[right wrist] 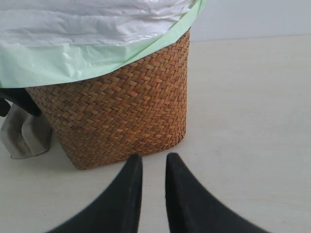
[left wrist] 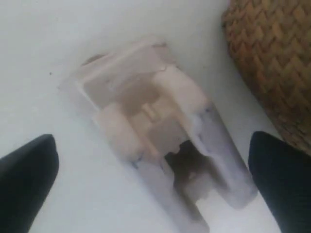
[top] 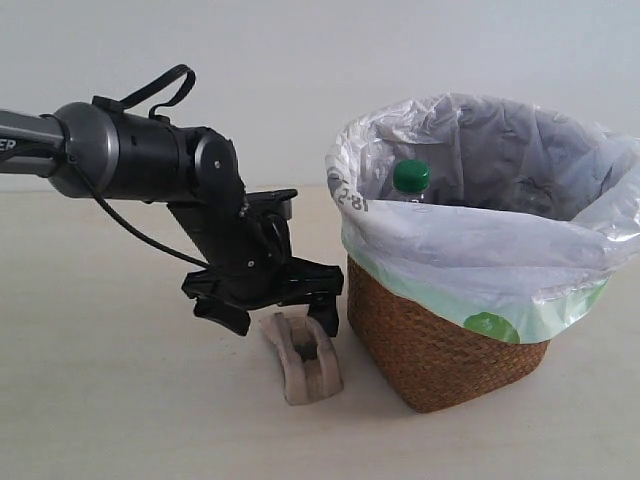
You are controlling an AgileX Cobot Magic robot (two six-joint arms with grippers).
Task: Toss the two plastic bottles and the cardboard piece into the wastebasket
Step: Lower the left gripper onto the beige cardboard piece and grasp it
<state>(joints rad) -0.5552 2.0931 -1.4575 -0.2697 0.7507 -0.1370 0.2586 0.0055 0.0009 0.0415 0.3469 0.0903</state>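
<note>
The tan cardboard piece (top: pixel 302 358) lies on the table just left of the wastebasket (top: pixel 440 345). My left gripper (top: pixel 280 318) hangs open right above it, one finger on each side, not touching. In the left wrist view the cardboard piece (left wrist: pixel 155 131) fills the middle between the black fingertips (left wrist: pixel 26 179), with the wastebasket (left wrist: pixel 272 58) beside it. The green-capped bottle (top: pixel 411 178) stands inside the bag; the red-label bottle is hidden. My right gripper (right wrist: pixel 152 160) is slightly open, holds nothing, and faces the wastebasket (right wrist: pixel 116 111) low over the table. It is outside the exterior view.
The crinkled plastic bag (top: pixel 480 240) folds over the basket rim, with a green edge. The cardboard piece (right wrist: pixel 26 136) shows behind the basket's side in the right wrist view. A pale wall stands behind the light table (top: pixel 100 400).
</note>
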